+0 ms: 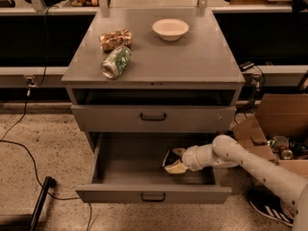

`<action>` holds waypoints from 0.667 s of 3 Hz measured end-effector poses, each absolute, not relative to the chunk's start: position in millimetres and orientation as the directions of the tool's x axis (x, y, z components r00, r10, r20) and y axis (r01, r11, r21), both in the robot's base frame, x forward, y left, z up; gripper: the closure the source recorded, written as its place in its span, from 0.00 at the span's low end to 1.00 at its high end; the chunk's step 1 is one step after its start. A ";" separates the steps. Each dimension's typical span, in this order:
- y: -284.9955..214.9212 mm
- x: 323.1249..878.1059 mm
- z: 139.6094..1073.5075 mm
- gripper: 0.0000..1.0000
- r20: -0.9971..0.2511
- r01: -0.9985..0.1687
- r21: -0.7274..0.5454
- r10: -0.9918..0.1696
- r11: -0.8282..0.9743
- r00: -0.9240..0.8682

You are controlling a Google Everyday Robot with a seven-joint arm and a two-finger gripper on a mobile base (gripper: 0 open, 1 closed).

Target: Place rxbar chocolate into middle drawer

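The middle drawer [115, 195], the lowest grey one with a small dark handle, stands pulled open. My white arm reaches in from the right. My gripper [174, 161] is low inside the drawer's right half. It is opening around the rxbar chocolate [169, 159], a small dark bar between the pale fingers, close above the drawer floor. I cannot tell whether the bar touches the floor.
The like grey drawer [153, 117] above is closed. On the cabinet top lie a green can [116, 61] on its side, a tan crinkly packet [115, 39] and a white bowl [170, 29]. A cardboard box [281, 121] stands at the right, and a black pole [41, 201] and cables lie on the floor at the left.
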State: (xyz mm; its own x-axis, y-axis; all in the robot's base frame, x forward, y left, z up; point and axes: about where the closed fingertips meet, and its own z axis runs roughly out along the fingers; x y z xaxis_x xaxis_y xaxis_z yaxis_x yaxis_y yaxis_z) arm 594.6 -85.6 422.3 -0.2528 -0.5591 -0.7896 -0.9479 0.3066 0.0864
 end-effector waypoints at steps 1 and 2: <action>-84.0 592.7 422.4 0.34 -0.789 -0.950 0.092 -0.560 0.298 -0.252; -81.9 591.8 421.4 0.12 -0.790 -0.951 0.095 -0.559 0.295 -0.252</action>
